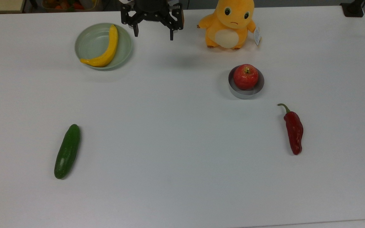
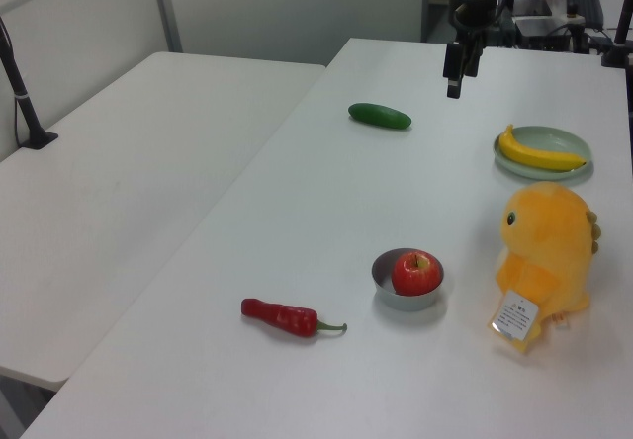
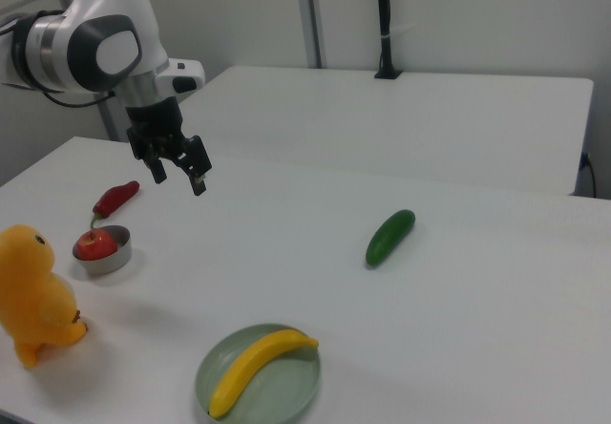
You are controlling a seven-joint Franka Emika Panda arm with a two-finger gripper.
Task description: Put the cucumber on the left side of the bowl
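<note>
- The cucumber [image 1: 67, 151] lies flat on the white table [image 1: 176, 152] at the top view's lower left; its long axis runs nearly up and down in the top view, upper end tipped slightly toward the top view's right; nothing touches it.
- The pale green dish [image 1: 90, 44] sits at the top view's upper left, with a yellow banana [image 1: 106, 50] curved inside it (the banana's lower tip rests on the dish's rim).
- The gripper [image 1: 154, 33] hangs above the table at the top view's upper middle, just beside the dish's right edge; its two fingers [image 1: 171, 31] stand spread apart with nothing between them, pointing down.
- The cucumber is well apart from the gripper, far below and to the left of it in the top view; in the right view the cucumber [image 3: 389, 236] lies to the right of the gripper [image 3: 181, 171], slanting from lower left to upper right.
- The orange plush toy [image 1: 228, 23] stands upright to the gripper's right in the top view.
- The bowl [image 1: 246, 88] stands below the plush toy in the top view, holding a red apple [image 1: 246, 77]; the cucumber is far off to the bowl's left and lower in the top view.
- The red chili [image 1: 293, 129] lies at the top view's right, below the bowl, stem end up.
</note>
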